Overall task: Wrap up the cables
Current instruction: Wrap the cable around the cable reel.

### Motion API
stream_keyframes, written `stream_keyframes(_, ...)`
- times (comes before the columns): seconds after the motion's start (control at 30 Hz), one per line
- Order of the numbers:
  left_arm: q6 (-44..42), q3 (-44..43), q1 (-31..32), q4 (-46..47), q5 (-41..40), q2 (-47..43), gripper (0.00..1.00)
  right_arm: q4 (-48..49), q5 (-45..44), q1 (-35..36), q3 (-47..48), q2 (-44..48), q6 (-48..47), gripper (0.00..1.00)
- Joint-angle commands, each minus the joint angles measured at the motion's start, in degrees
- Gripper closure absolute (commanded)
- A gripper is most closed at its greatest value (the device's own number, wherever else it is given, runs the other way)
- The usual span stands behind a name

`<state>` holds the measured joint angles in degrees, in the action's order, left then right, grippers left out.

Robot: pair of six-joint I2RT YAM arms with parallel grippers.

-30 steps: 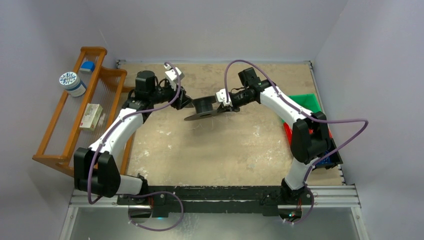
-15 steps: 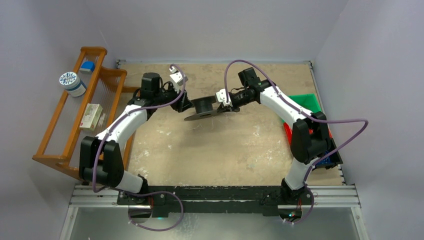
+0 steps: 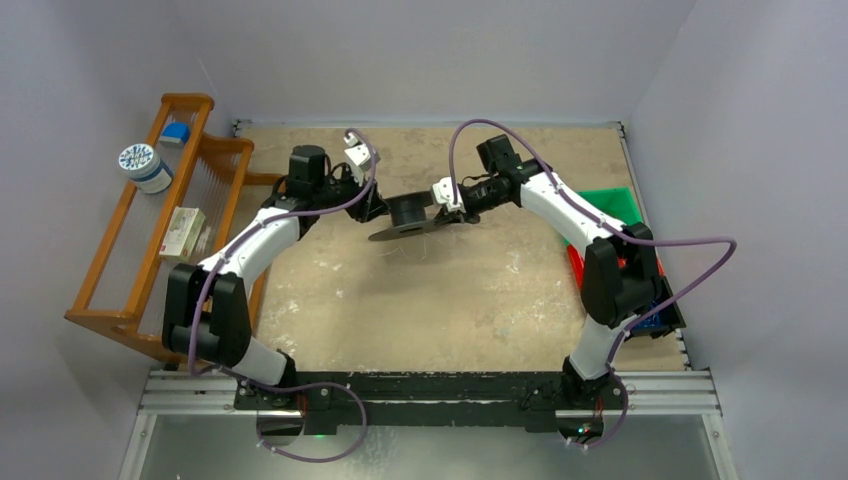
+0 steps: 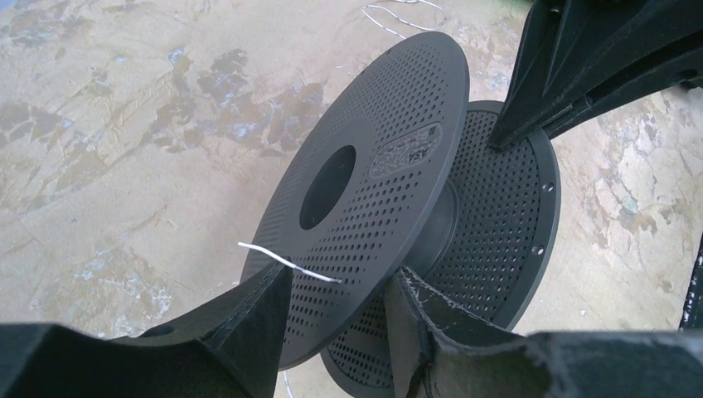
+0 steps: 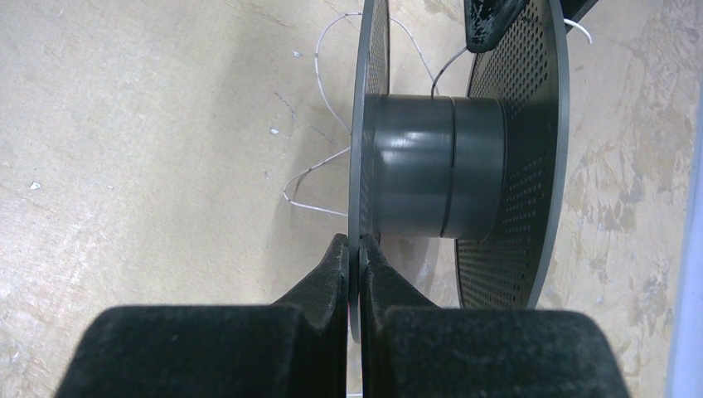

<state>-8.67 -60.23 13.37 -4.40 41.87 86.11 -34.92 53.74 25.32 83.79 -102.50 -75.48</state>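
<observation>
A black perforated spool (image 3: 405, 213) hangs over the middle of the table. My right gripper (image 5: 358, 245) is shut on the rim of one flange (image 5: 359, 124). My left gripper (image 4: 340, 278) stands open astride the other flange (image 4: 373, 199), a gap on both sides. The cables are thin whitish wire: a short end (image 4: 290, 264) lies across my left fingertip (image 4: 269, 286) and reaches a hole in the flange. Loose loops (image 5: 319, 166) trail on the table below the bare hub (image 5: 435, 166). One strand (image 5: 443, 70) runs up from the hub toward the left finger (image 5: 489, 25).
A wooden rack (image 3: 120, 290) stands along the left edge, holding a lidded jar (image 3: 140, 165), a small box (image 3: 180, 232) and a blue item (image 3: 177, 132). A green bin (image 3: 610, 205) and a red bin (image 3: 575, 262) sit at the right edge.
My left arm has shifted down toward the spool, and its jaws have narrowed. The right arm and the spool have not moved.
</observation>
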Motion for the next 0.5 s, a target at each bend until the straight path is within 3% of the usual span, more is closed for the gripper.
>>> stream_keyframes(0.0,-0.36,-0.86,0.61,1.52,1.59,0.85,0.59,-4.14,-0.79,-0.23,0.94,-1.48,1.11,1.0)
stream_keyframes(0.1,-0.56,-0.73,0.69,1.38,1.47,1.08,0.63,-4.12,-0.78,-0.19,1.01,-1.37,1.21,1.0)
stream_keyframes(0.47,0.34,-0.15,0.85,2.63,1.32,1.41,0.93,-4.37,-0.74,-0.27,2.18,-1.94,2.32,1.0)
